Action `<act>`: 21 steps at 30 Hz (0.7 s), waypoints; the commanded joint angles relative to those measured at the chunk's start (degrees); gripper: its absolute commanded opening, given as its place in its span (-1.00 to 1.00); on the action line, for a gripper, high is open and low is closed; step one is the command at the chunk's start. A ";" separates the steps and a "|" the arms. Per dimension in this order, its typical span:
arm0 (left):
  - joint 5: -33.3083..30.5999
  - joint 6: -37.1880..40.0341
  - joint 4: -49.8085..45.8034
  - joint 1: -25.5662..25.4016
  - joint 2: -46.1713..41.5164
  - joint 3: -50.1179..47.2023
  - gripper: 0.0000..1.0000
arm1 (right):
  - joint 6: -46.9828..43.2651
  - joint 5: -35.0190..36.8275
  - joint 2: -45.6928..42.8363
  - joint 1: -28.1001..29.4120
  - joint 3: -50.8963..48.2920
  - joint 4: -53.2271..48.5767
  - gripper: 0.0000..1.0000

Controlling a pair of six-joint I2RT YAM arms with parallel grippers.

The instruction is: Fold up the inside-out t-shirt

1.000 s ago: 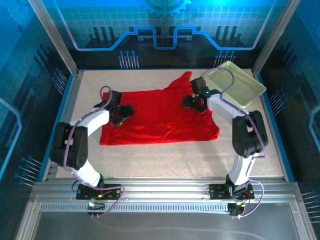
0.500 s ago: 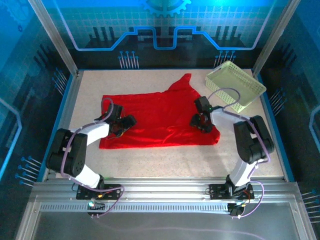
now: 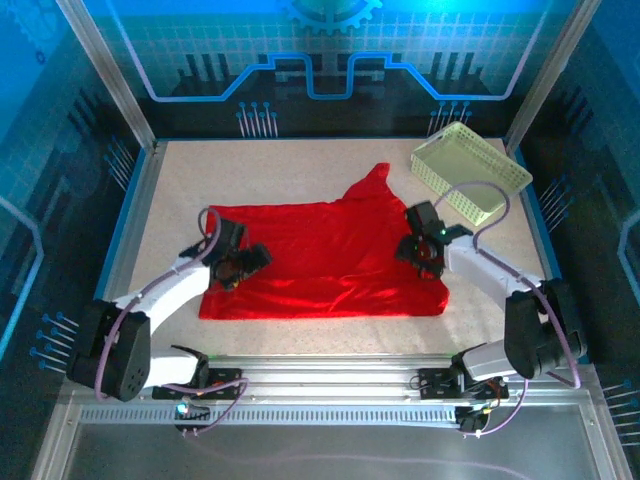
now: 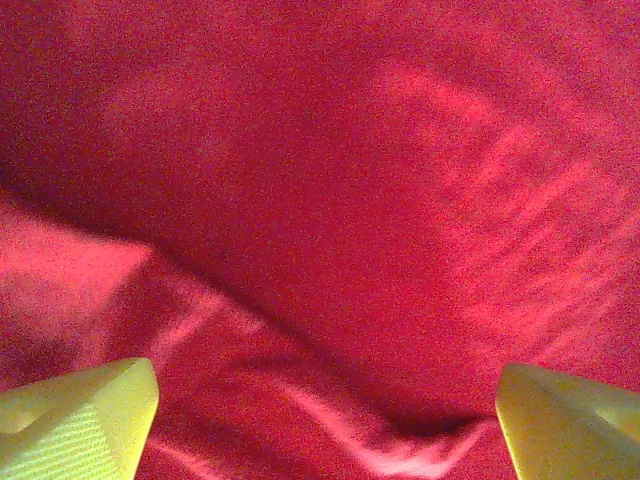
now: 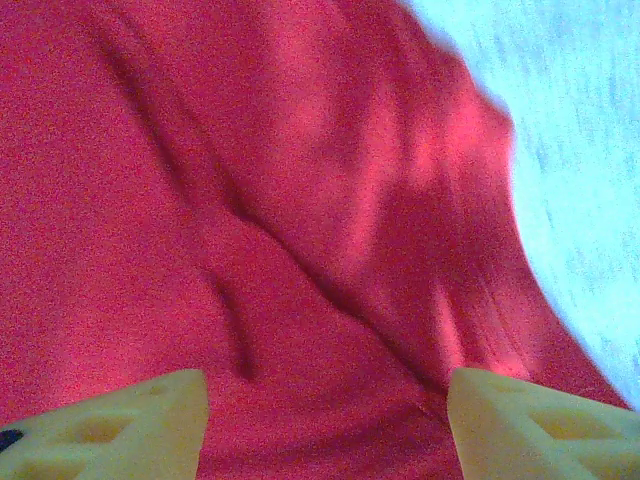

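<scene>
The inside-out t-shirt (image 3: 320, 250) lies spread out as a wide red sheet mid-table, one sleeve pointing toward the far side. My left gripper (image 3: 250, 262) rests low on its left part. In the left wrist view the left gripper (image 4: 325, 430) is open, its yellow fingertips (image 4: 80, 420) far apart over wrinkled red cloth (image 4: 330, 200), nothing pinched between them. My right gripper (image 3: 421, 257) sits low on the shirt's right edge. In the right wrist view the right gripper (image 5: 325, 420) is also open over creased cloth (image 5: 250, 180), beside the shirt's edge and pale table (image 5: 580, 150).
A pale yellow-green lattice basket (image 3: 470, 170) stands at the far right, apart from the shirt. Bare speckled table (image 3: 280, 165) lies beyond the shirt and in a strip along the near edge (image 3: 330, 335). Metal frame rails border the table.
Both grippers moved toward the near edge and sank low, and the shirt slid nearer and spread flatter. The left jaws widened. The basket now shows uncovered by the right arm.
</scene>
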 commanded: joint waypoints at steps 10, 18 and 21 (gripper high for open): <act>-13.38 6.93 -14.22 14.43 31.21 40.33 0.70 | -14.88 -3.22 20.33 -3.13 30.99 3.49 0.32; -13.68 9.34 -19.28 17.58 45.04 55.18 0.56 | -17.85 -5.56 25.89 -3.50 34.36 5.94 0.32; -12.18 9.44 -22.03 18.12 49.11 58.77 0.46 | -17.38 -5.59 25.92 -3.92 33.84 6.21 0.32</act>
